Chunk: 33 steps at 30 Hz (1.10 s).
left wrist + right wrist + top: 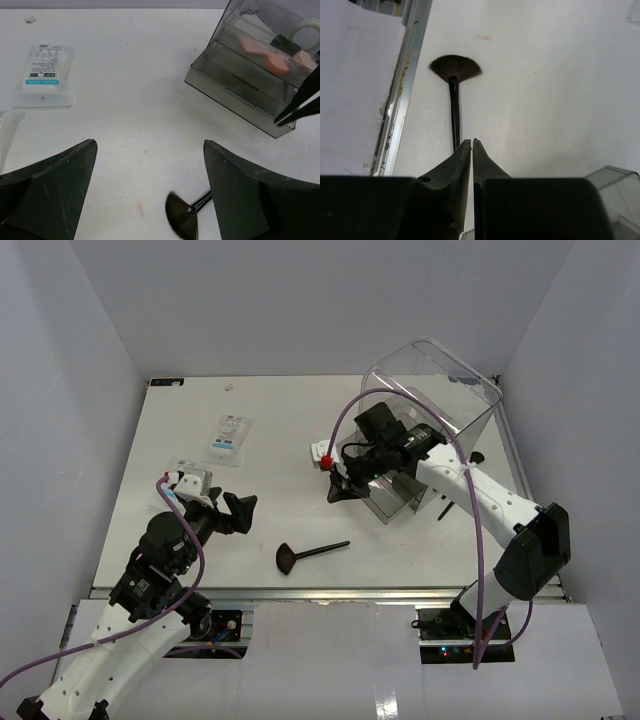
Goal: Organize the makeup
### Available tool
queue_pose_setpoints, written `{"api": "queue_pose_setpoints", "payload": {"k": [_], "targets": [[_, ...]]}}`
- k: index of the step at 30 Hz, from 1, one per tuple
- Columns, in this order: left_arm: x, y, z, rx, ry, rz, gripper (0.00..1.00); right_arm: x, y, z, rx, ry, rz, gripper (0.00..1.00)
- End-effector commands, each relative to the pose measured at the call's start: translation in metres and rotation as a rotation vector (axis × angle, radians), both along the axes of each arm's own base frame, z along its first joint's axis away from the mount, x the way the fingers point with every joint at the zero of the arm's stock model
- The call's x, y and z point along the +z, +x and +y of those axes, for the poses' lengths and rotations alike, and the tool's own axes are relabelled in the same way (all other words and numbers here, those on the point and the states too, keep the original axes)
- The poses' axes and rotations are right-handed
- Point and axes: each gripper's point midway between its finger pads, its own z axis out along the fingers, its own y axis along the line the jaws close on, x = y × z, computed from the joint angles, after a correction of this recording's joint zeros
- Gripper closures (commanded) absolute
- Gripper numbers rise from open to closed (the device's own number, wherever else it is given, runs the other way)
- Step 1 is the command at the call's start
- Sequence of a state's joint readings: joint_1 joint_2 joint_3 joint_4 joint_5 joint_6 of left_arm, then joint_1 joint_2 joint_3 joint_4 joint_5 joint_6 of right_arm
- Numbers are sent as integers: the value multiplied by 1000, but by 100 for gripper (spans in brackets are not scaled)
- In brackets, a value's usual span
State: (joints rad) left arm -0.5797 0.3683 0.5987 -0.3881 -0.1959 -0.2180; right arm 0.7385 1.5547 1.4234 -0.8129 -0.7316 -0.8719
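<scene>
Your left gripper (150,143) gapes wide, empty; fan brush (182,221) at 6 o'clock. Centre its handle between the fingers before you close. Right gripper (472,143) is pinched together and looks empty.

Box (235,90) clr glossy plastic; table (150,100) matt, smooth; fan brush (455,70) w/ fine bristles.

- One black fan-shaped brush (312,552) and one partly hidden black brush.
- Two flat white printed packets: the far packet (230,432) and the near packet (188,473).
- One clear plastic box (445,390), with one drawer (235,82).
- Inside the box, in the left wrist view: one ridged pink piece (262,52), one pink block (304,58) and one pale green round item (296,31). There is also one dark green block.
- One small scrap (229,387).
- Two grippers: the left gripper (240,512) and the right gripper (337,490).
</scene>
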Motion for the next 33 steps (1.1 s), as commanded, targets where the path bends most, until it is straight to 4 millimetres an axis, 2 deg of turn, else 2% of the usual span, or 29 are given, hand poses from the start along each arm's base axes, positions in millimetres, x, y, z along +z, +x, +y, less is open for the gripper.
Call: {"api": "queue_pose_setpoints", "payload": {"k": [1, 4, 5, 8, 12, 15, 16, 19, 24, 27, 29, 33], "targets": [[2, 1, 1, 7, -5, -11, 2, 18, 4, -12, -51, 30, -17, 82], [2, 1, 1, 5, -5, -11, 2, -15, -8, -12, -22, -32, -41, 62], [2, 1, 0, 3, -4, -9, 2, -32, -15, -14, -11, -69, -35, 57], [2, 1, 1, 6, -5, -11, 2, -58, -23, -7, -1, -136, -74, 36], [2, 2, 2, 11, -4, -11, 2, -85, -29, 13, 12, -205, -104, 24], [2, 2, 3, 18, -5, -14, 2, -104, -27, 26, 9, -261, -146, 8], [2, 1, 3, 18, -5, -14, 2, -114, -33, 30, 29, -284, -150, 6], [3, 2, 3, 19, -8, -15, 2, -133, -34, 39, 14, -334, -184, 7], [4, 1, 3, 19, -9, -18, 2, -150, -31, 47, -3, -380, -207, 15], [5, 0, 5, 21, -12, -24, 2, -159, -30, 50, -6, -400, -222, 22], [6, 0, 5, 23, -13, -26, 2, -168, -31, 48, -6, -426, -229, 32], [7, -1, 6, 25, -17, -30, 2, -178, -31, 46, -6, -460, -239, 43]]}}
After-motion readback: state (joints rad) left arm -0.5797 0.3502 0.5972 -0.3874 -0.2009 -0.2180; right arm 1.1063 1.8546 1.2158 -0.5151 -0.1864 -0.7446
